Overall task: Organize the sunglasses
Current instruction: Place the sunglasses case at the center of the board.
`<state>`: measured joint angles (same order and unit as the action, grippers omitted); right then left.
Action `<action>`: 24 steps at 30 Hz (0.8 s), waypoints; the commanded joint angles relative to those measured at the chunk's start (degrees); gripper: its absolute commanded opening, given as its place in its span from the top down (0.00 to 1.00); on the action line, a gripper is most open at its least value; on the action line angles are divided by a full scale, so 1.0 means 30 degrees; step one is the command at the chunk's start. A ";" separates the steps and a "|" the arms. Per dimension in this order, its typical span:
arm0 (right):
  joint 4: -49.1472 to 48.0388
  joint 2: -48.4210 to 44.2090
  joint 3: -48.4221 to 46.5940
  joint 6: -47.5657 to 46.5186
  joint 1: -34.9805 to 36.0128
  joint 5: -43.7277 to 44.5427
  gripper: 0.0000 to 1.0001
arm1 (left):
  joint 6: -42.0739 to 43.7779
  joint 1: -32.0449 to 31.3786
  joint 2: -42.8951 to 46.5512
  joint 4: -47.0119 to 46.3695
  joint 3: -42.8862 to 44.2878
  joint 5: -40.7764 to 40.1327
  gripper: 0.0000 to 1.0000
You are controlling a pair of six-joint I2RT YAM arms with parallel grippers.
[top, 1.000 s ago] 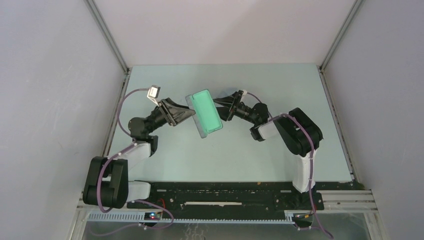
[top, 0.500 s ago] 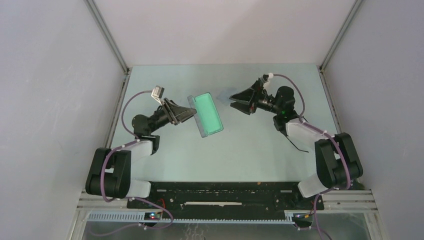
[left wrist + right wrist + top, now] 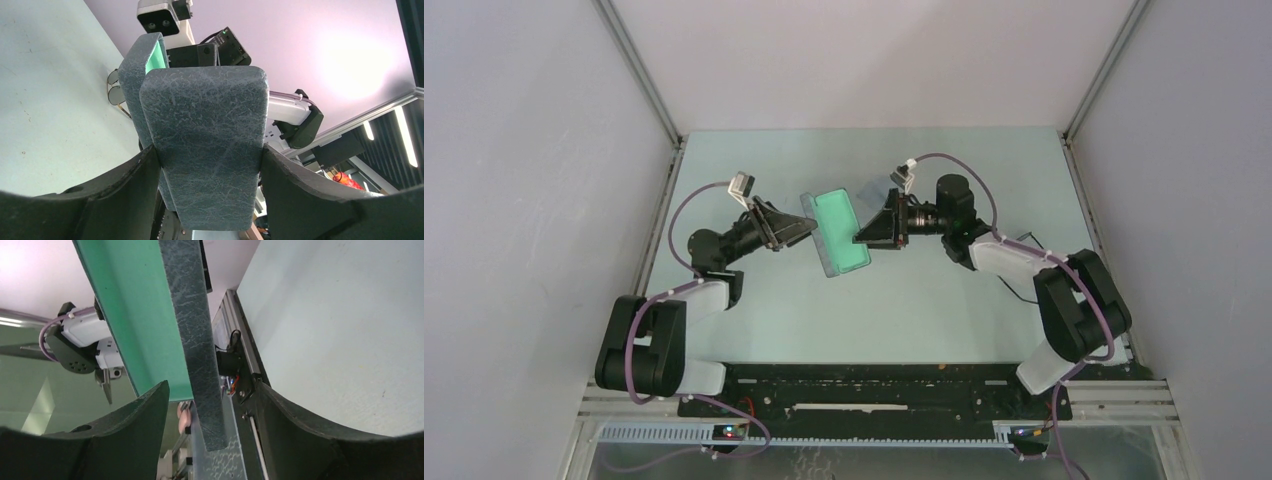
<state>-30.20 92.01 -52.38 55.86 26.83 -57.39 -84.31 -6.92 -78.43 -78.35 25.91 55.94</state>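
Note:
The slate-grey case (image 3: pixel 839 232) is open, its green lining facing up, and is held off the table. My left gripper (image 3: pixel 796 228) is shut on the case's left part; in the left wrist view both fingers press the grey shell (image 3: pixel 205 150). My right gripper (image 3: pixel 864 228) is open, and its jaws straddle the case's right wall (image 3: pixel 195 340) with gaps on both sides. The sunglasses (image 3: pixel 116 94), thin and black-framed, lie on the table beyond the case. In the top view they are partly hidden beneath the right forearm.
A pale bluish cloth (image 3: pixel 877 187) lies on the table just behind the right gripper. The table's side rails (image 3: pixel 1092 220) and the enclosure walls stand close on both sides. A black mounting bar (image 3: pixel 864 385) runs along the near edge.
My right arm swung back from the far right toward the case, and its open jaws now sit around the case's right edge. The left gripper and the case stayed in place.

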 commanded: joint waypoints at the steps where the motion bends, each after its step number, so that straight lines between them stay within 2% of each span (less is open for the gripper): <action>1: -0.2778 0.0600 -0.0821 0.0802 0.0164 -0.1218 0.31 | -0.0399 -0.0044 0.0524 -0.1281 0.0240 0.0085 1.00; 7: -0.6108 0.1394 -0.0511 0.3557 0.0141 -0.1526 0.64 | -0.0372 -0.0053 0.0339 -0.1283 0.0156 0.0055 1.00; 10: -0.7000 0.1301 -0.0508 0.4258 0.0315 -0.1356 0.70 | -0.0343 -0.0046 0.0385 -0.1279 0.0126 0.0044 1.00; 13: -0.6801 0.0873 -0.0522 0.4164 0.0578 -0.1108 0.79 | -0.0328 -0.0043 0.0454 -0.1303 0.0151 0.0079 1.00; 16: -0.5505 0.0448 -0.0507 0.3374 0.0718 -0.0708 1.00 | -0.0430 -0.0038 0.0160 -0.1256 0.0216 0.0022 1.00; 19: -0.2548 -0.0364 -0.0528 0.1372 0.0837 0.0280 1.00 | -0.0749 -0.0046 -0.0641 -0.1260 0.0419 0.0067 1.00; 21: 0.0223 -0.1026 -0.0739 -0.0484 0.0918 0.1247 1.00 | -0.0936 -0.0038 -0.0993 -0.1270 0.0551 0.0145 0.90; 24: 0.4650 -0.1901 -0.1488 -0.3101 0.1071 0.3319 1.00 | -0.1065 -0.0041 -0.1228 -0.1259 0.0742 0.0216 0.63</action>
<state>-31.68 91.96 -52.69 56.73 28.58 -55.44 -87.92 -6.70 -81.10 -79.24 25.93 55.24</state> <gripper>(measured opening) 0.260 0.714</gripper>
